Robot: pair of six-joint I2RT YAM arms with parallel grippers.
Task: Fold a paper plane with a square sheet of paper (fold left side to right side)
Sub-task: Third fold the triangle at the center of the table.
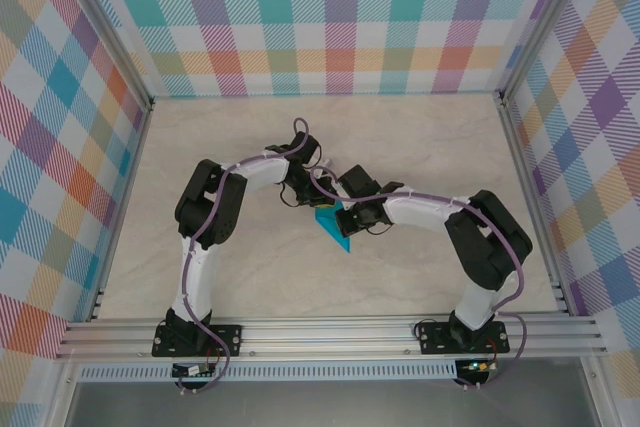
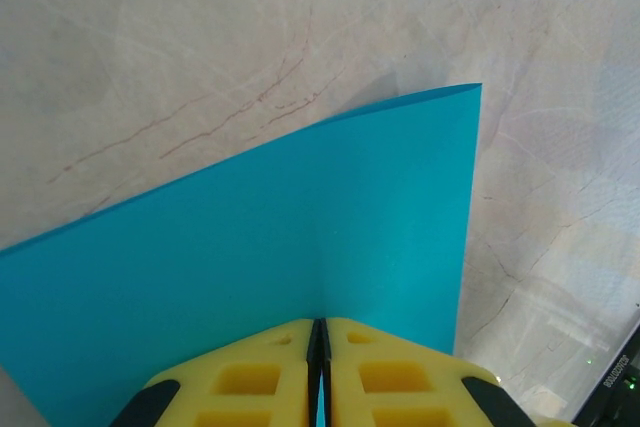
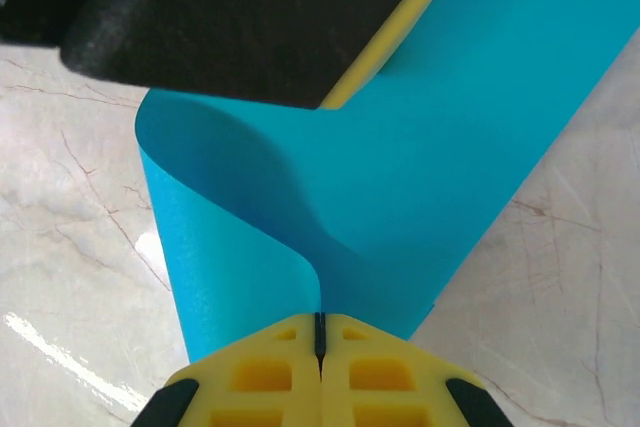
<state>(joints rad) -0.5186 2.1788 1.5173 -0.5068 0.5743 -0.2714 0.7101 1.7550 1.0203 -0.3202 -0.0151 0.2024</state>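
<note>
Paper sheet [image 1: 335, 230] curls at mid-frame between your left gripper [image 2: 318, 332] and right gripper [image 3: 320, 322]; both are pinched tight on it, equally near.

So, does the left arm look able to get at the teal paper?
Seemingly yes: the left gripper is shut on the teal paper, well inside its edges; nothing blocks it.

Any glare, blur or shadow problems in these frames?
Right wrist: glare streak on the table, left finger up close is blurred, paper curl shades itself. Left wrist: sharp, soft shadow beyond the paper's edge. Top external: even light, no glare.
</note>
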